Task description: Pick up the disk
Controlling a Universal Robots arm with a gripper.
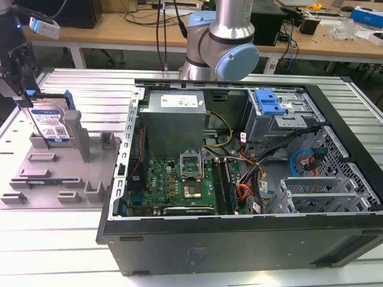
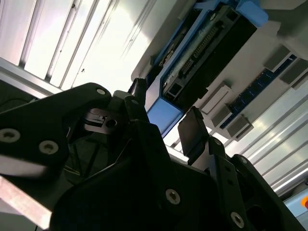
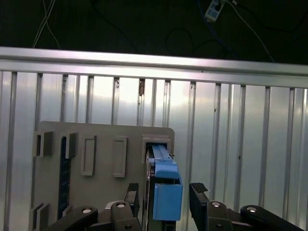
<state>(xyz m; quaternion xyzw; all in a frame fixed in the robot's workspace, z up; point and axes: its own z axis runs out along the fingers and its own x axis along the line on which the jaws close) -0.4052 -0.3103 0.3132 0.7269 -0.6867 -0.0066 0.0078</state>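
The disk (image 1: 51, 124) stands on edge in the grey fixture (image 1: 57, 179), at the exterior view's left, and is not yet lifted. My fingers (image 3: 198, 188) straddle its blue rail, spread apart with a gap on one side. I judge the grasp and the lift both remain to be done. The fixture sits on a ribbed aluminium tabletop (image 1: 54, 245), with an open computer case (image 1: 251, 179) beside it and wooden workbenches (image 1: 119, 27) behind.

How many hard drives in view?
1: the silver metal hard drive with blue rails stands upright in the grey plastic fixture, straddled by the open gripper. The black case may hide others.
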